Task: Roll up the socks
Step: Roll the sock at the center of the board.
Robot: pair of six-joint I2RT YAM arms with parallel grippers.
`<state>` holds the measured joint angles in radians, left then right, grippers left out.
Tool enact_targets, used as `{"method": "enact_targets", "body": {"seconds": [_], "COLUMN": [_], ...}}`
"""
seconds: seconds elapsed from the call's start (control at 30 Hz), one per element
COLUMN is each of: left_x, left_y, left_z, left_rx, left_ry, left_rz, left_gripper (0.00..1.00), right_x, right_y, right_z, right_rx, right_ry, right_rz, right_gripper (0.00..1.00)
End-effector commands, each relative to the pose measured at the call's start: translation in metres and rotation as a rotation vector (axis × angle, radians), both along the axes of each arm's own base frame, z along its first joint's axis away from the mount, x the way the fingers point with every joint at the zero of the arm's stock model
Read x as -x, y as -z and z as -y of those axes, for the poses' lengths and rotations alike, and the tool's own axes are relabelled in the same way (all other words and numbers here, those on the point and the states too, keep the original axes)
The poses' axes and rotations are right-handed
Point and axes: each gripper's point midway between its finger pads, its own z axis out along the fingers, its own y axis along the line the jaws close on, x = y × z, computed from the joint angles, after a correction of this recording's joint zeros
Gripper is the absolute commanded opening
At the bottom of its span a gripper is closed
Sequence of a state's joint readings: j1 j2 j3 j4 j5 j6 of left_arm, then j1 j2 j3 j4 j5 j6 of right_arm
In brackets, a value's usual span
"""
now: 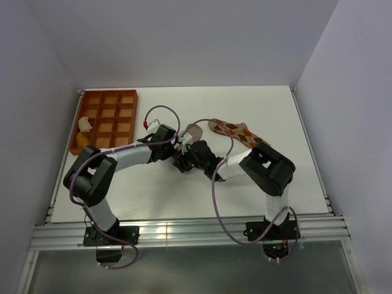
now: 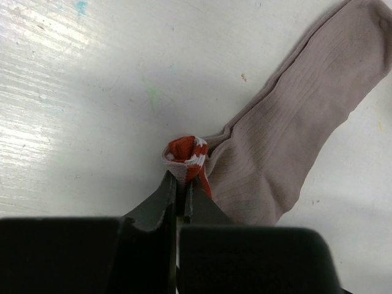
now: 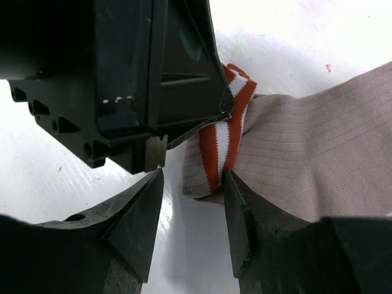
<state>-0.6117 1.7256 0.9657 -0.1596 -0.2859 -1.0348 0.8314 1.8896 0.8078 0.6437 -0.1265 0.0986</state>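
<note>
The grey-brown sock [image 2: 294, 122] lies flat on the white table, with its red-and-white striped cuff [image 2: 187, 153] bunched up. My left gripper [image 2: 182, 184] is shut on that cuff. In the right wrist view the same cuff [image 3: 223, 138] hangs from the left gripper's black body [image 3: 141, 79]. My right gripper [image 3: 191, 184] stands open around the cuff's lower edge, the fabric touching its right finger [image 3: 245, 208]. From above, both grippers [image 1: 179, 147] [image 1: 184, 162] meet at the table's middle. The tan argyle sock [image 1: 239, 133] lies flat just behind and to the right.
An orange compartment tray [image 1: 116, 107] sits at the back left, with a yellow and white item [image 1: 84, 130] in its near cells. Purple cables [image 1: 160, 110] loop over both arms. White walls enclose the table on three sides.
</note>
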Motion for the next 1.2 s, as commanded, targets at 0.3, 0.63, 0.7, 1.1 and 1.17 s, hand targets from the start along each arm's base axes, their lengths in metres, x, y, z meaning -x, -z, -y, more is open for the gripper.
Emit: {"method": "enact_targets", "body": {"seconds": [0.3, 0.63, 0.7, 1.1, 1.17], "left_x": [0.005, 0.005, 0.005, 0.000, -0.003], "left_y": [-0.001, -0.001, -0.002, -0.019, -0.023], "left_z": [0.012, 0.012, 0.013, 0.014, 0.014], "left_rx": [0.045, 0.049, 0.054, 0.125, 0.131], "left_ry": [0.038, 0.040, 0.039, -0.010, -0.016], "left_rz": [-0.030, -0.029, -0.026, 0.032, 0.044], "left_gripper": [0.00, 0.00, 0.00, 0.30, 0.37], "right_x": [-0.016, -0.016, -0.014, 0.005, 0.004], "right_y": [-0.020, -0.030, -0.032, -0.004, 0.001], "right_z": [-0.014, -0.017, -0.019, 0.005, 0.014], "right_rx": [-0.051, -0.057, -0.065, -0.140, -0.168], "right_ry": [0.056, 0.090, 0.089, 0.281, 0.331], "right_rz": [0.058, 0.071, 0.054, -0.224, -0.268], "right_gripper": [0.49, 0.32, 0.27, 0.00, 0.00]}}
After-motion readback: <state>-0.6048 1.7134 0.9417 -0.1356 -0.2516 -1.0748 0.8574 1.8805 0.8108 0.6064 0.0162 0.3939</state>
